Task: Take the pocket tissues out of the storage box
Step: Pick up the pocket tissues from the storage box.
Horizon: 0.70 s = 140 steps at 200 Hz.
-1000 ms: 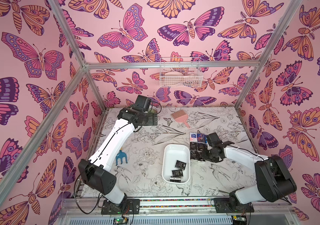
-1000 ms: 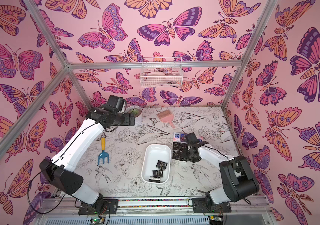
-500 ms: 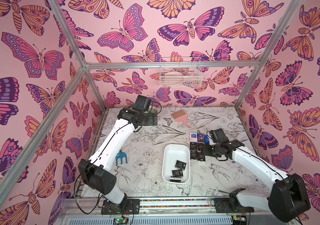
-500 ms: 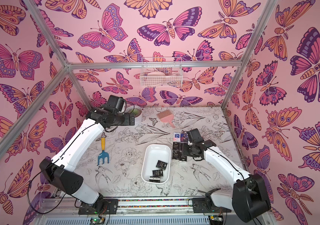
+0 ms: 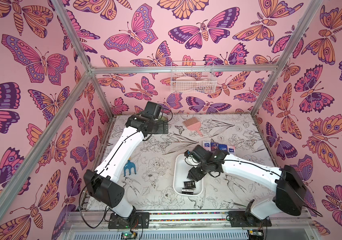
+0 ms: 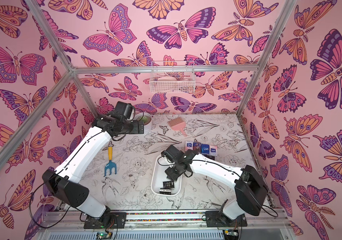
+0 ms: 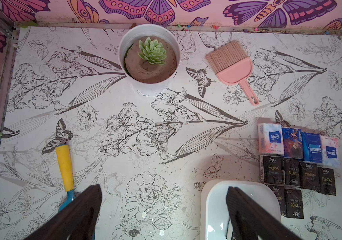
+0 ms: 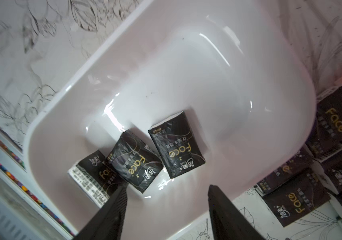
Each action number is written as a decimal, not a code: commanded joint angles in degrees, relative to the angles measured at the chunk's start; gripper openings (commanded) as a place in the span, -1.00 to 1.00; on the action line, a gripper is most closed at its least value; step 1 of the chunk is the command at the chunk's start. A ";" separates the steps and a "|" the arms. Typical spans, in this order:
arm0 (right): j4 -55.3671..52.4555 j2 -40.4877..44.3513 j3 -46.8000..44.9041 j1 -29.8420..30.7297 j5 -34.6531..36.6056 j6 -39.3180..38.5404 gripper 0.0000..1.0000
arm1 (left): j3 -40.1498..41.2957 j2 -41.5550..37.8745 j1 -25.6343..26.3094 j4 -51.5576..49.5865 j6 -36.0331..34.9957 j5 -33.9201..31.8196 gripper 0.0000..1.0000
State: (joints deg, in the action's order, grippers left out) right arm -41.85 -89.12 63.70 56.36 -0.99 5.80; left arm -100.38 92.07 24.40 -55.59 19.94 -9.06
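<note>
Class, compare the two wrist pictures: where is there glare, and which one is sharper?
Right wrist view: bright glare streaks on the glossy shallow white plastic storage box, and the floral-printed table beside it is smeared. Left wrist view: sharper and evenly lit; lettering on the blue pocket tissue packet reads clearly.

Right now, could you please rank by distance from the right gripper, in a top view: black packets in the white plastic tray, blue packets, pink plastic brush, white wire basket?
1. Black packets: in the tray, below the right gripper.
2. Blue packets: past the tray.
3. Pink brush: farther back.
4. Wire basket: on the wall.
</note>
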 commanded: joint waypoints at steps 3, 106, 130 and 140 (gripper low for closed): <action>-1.80 -3.13 1.68 0.79 4.04 -6.42 0.37 | -0.52 -0.47 0.10 -1.49 -0.64 -1.11 1.00; -0.67 -15.78 6.38 0.72 5.45 -9.60 0.38 | 0.18 -1.27 -0.93 -1.49 -1.22 -1.18 1.00; -0.61 -18.95 7.70 0.60 6.07 -8.33 0.27 | 0.62 -1.55 -1.29 -1.52 -1.15 -1.07 1.00; -0.38 -19.87 8.17 0.60 6.08 -7.95 0.14 | 0.62 -1.50 -1.38 -1.50 -1.23 -1.01 1.00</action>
State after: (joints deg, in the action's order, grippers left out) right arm -41.63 -106.76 69.78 56.99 3.79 -3.18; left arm -100.36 91.96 23.53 -55.61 19.53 -9.06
